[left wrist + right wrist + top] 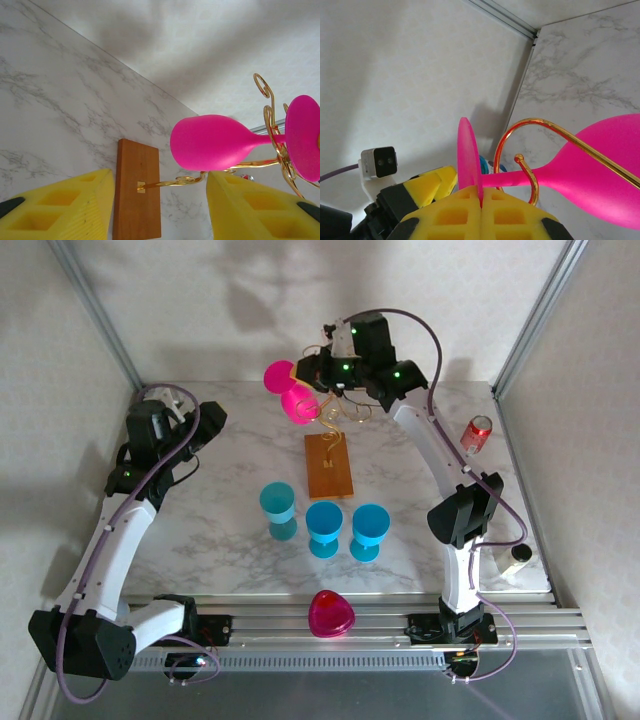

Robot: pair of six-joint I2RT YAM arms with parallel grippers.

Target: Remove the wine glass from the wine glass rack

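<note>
- Left hand [158, 172]: left side of top view, yellow fingers apart, nothing between them, well apart from the rack.
- Smooth pink wine glass [300, 405]: upper centre of top view, hanging sideways, stem hooked in a scroll arm. Probably plastic, so light, stiff and slick. The thin foot may slip; the stem looks the safer hold.
- Thin gold wire rack on flat orange-brown wooden base [329, 465]: middle of white marbled bench [230, 540]. Light, may tip if the glass snags.
- Right hand [481, 192]: fingers together, clamped on the glass's flat foot disc.

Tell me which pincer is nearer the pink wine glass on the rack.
Right. The right pincer is shut on the wine glass, at its foot; the left pincer stands open, apart, off to its left.
</note>
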